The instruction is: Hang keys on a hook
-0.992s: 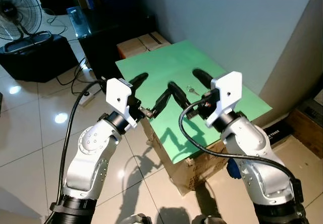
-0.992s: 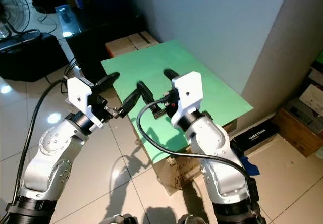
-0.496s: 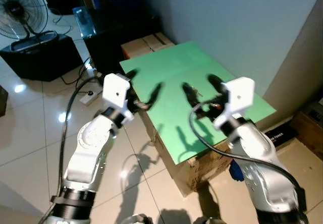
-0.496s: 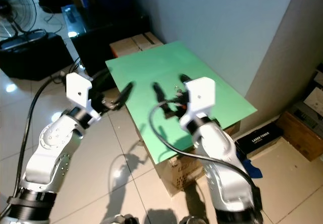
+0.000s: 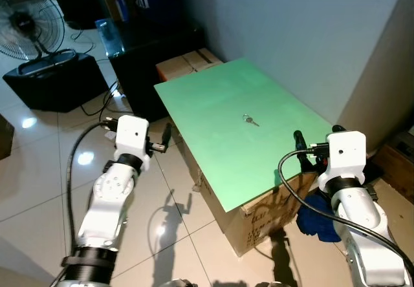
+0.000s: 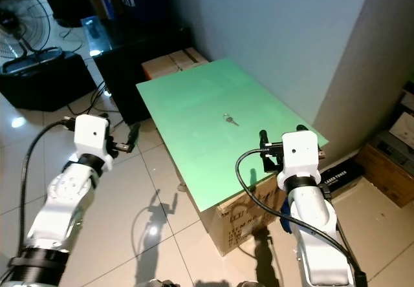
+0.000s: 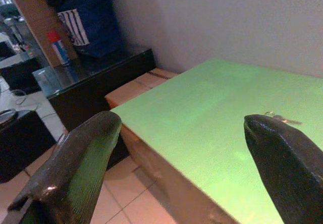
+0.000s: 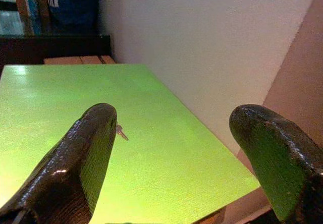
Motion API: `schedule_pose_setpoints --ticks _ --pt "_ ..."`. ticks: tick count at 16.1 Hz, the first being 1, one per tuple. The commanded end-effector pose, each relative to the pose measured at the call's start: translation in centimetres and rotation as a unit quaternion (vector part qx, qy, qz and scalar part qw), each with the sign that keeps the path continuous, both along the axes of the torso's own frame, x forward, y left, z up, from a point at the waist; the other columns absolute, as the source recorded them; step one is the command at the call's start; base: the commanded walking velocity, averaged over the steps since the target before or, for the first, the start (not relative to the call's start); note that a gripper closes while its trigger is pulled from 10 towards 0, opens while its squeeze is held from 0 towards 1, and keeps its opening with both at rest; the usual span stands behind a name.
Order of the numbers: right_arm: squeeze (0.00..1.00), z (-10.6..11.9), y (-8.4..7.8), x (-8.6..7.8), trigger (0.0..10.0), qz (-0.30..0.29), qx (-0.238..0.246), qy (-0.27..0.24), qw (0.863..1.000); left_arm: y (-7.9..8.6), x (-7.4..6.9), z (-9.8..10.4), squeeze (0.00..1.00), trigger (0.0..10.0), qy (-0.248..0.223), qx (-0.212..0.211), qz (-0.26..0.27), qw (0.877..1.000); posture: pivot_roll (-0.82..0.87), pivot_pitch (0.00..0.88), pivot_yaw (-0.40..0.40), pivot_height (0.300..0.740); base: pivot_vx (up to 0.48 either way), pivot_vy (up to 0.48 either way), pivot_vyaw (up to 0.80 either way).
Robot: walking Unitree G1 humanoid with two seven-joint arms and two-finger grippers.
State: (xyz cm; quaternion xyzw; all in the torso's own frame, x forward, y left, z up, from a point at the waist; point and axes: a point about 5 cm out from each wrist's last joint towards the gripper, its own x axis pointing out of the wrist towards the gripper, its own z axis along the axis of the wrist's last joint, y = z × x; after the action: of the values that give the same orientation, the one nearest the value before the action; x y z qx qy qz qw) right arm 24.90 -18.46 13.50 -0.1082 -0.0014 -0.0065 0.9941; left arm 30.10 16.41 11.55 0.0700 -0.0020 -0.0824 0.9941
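The keys (image 5: 250, 119) lie flat on the green surface (image 5: 213, 99), about in the middle, a bit toward the wall side. No hook can be seen here.

Left gripper (image 5: 167, 136) hangs off the surface's left edge, over the floor tiles. Its jaws are spread wide, nothing in them. Right gripper (image 5: 300, 146) sits at the near right corner of the surface, jaws also spread wide & empty.

Both are well apart from the keys. The right one looks a bit nearer, w/ the keys ahead of it and to its left. In the right wrist view the keys (image 8: 120, 132) show small, just beside one black finger (image 8: 75, 173), so that arm is already aimed close to them. In the left wrist view the keys (image 7: 280, 118) sit far across, near the other finger (image 7: 286, 171).

The key's long side seems to run at a slant across the surface, ring end toward the back left; too small to be sure. Prob. the right arm should reach fwd and left, then come down over the keys.
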Motion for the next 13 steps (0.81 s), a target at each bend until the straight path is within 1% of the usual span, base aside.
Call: schedule_pose_setpoints --ticks 1,2,3,5,6,9,12,13 --pt "0.0 0.7 0.6 0.1 10.0 0.005 0.002 -0.021 1.0 -0.1 0.2 -0.1 0.0 10.0 -0.002 0.007 0.007 1.0 -0.18 0.0 0.128 0.74 0.0 -0.431 0.0" --pt "0.0 0.9 1.0 0.2 10.0 0.009 0.003 -0.028 1.0 -0.4 0.2 0.0 0.0 10.0 -0.007 0.01 0.002 1.0 -0.19 0.0 0.127 0.74 0.0 -0.442 0.0" --pt "0.0 1.0 1.4 0.2 10.0 0.018 0.002 -0.034 0.999 -0.7 0.2 0.1 0.0 10.0 -0.014 0.012 -0.003 1.0 -0.19 0.0 0.125 0.74 0.0 -0.442 0.54" --pt "0.0 1.2 1.6 0.2 10.0 0.027 0.001 -0.038 0.999 -0.9 0.2 0.2 0.0 10.0 -0.017 0.011 -0.006 1.0 -0.19 0.0 0.126 0.74 0.0 -0.442 0.67" --pt "0.0 1.2 1.8 0.4 10.0 0.035 -0.006 -0.039 0.999 -0.9 0.2 0.2 0.0 10.0 -0.016 0.003 -0.005 1.0 -0.19 0.0 0.126 0.74 0.0 -0.446 0.68" --pt "0.0 1.3 1.8 0.4 10.0 0.034 -0.007 -0.039 0.999 -1.0 0.1 0.2 0.0 10.0 -0.017 0.004 -0.004 1.0 -0.19 0.0 0.121 0.74 0.0 -0.445 0.68" --pt "0.0 1.1 1.5 0.4 10.0 0.019 0.01 -0.035 0.999 -1.3 0.3 0.5 0.0 10.0 -0.024 0.013 -0.009 1.0 -0.18 0.005 0.118 0.74 0.0 0.0 0.0" --pt "0.0 1.0 1.4 0.5 10.0 0.02 0.013 -0.032 0.999 -1.4 0.4 1.1 0.0 10.0 -0.037 0.015 -0.022 0.999 -0.18 0.008 0.121 0.74 0.0 0.0 0.0"
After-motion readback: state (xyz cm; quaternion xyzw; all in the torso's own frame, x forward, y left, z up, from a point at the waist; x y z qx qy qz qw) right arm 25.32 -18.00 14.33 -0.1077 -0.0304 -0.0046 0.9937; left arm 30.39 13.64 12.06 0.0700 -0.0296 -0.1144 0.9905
